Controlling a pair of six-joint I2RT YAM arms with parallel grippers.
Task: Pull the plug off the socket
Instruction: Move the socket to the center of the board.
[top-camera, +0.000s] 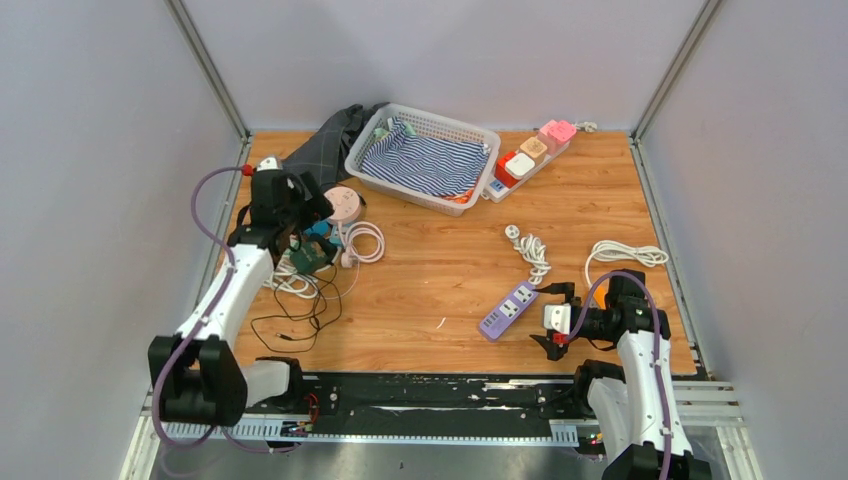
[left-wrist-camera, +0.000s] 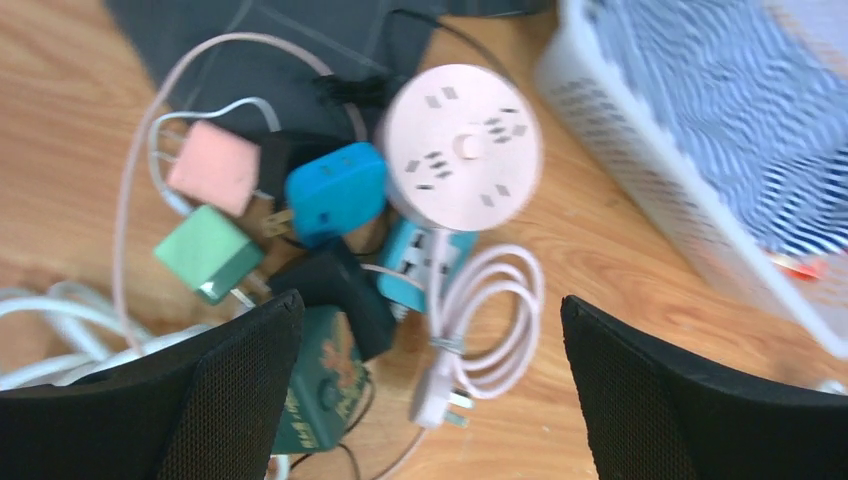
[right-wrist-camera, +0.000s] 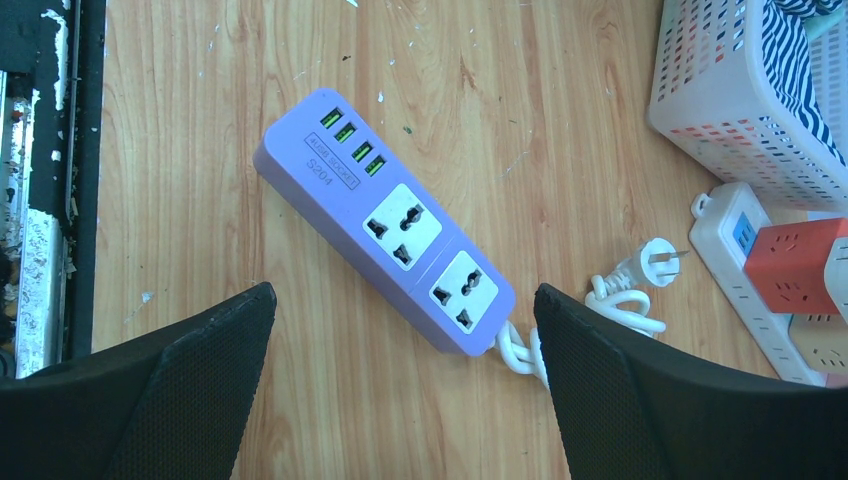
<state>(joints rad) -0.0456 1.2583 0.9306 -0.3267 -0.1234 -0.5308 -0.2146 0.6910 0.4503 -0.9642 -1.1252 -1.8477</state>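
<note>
Purple socket strip (right-wrist-camera: 385, 222), marked S204 beside four green USB ports (right-wrist-camera: 350, 145), lies flat on the counter (right-wrist-camera: 200, 150), near right. My right tool (right-wrist-camera: 402, 292) hangs above it, spread wide, gripping nothing. My left tool (left-wrist-camera: 430, 298), likewise wide and empty, hovers over a pile of adapters (left-wrist-camera: 335, 190) at left.

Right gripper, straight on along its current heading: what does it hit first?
Probably the purple power strip, lying right ahead of the open right gripper in its wrist view. Nothing shows in between; depth is unclear.

Pale grey walls (top-camera: 450, 50), wooden table (top-camera: 430, 275)
</note>
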